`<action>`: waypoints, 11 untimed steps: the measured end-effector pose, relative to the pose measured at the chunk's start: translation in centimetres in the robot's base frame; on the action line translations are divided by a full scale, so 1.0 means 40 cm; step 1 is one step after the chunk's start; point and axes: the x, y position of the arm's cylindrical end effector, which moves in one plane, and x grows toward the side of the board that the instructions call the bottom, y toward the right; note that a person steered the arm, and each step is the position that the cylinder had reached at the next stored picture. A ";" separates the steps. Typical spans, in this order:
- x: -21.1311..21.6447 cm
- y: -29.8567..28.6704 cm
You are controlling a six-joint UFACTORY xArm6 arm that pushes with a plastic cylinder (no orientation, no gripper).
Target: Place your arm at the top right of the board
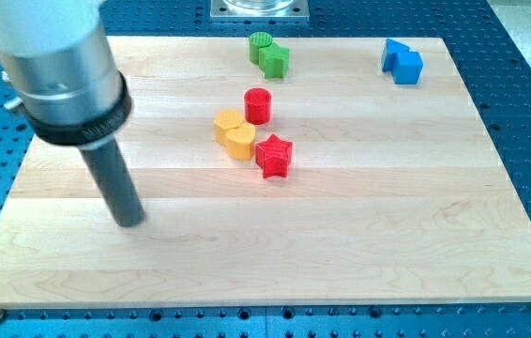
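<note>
My tip (131,222) rests on the wooden board (359,235) at the view's lower left, well left of and below all the blocks. A red cylinder (258,105), a yellow heart-shaped block (235,133) and a red star (273,155) cluster near the board's middle. Two green blocks (269,53) sit touching at the top centre. Two blue blocks (402,61) sit touching at the top right.
The board lies on a blue perforated table (528,56). A metal mount (259,8) stands past the board's top edge. The arm's thick grey body (54,66) fills the view's upper left.
</note>
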 end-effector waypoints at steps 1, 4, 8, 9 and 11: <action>-0.015 0.336; -0.320 0.842; -0.473 1.104; -0.648 1.143; -0.868 0.927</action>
